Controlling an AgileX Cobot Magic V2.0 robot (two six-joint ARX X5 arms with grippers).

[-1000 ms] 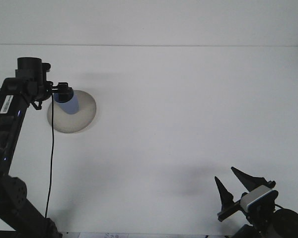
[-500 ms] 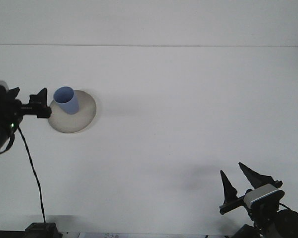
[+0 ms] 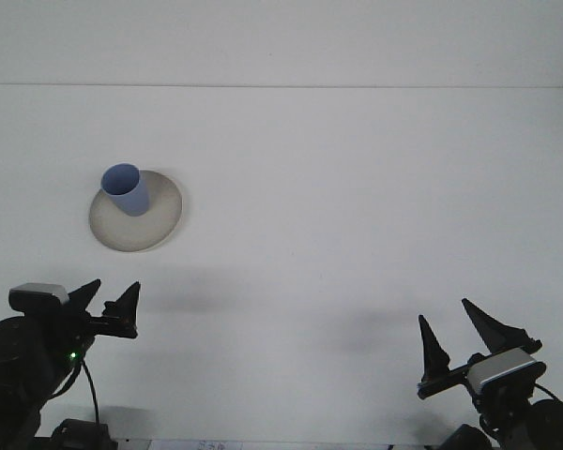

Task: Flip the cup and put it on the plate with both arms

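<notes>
1. The left gripper [image 3: 108, 302], black with two pointed fingers, is seen at the lower left corner of the white table [image 3: 357, 187], below and well apart from the round pale grey plate [image 3: 159, 220]. Its fingers are spread apart and nothing is held between them.
2. The round pale grey plate is found on the left half of the white table, above the left gripper.
3. The light blue cylindrical cup [image 3: 126, 188] is set on the plate, on its upper left part, with its open mouth turned upward. It is touched by neither gripper.
4. A wide bare stretch of table is seen to the right of the plate.
5. The right gripper [image 3: 457, 336], black with a white block at its base, is seen far to the lower right of the plate. Its two pointed fingers are parted wide and nothing is gripped.
</notes>
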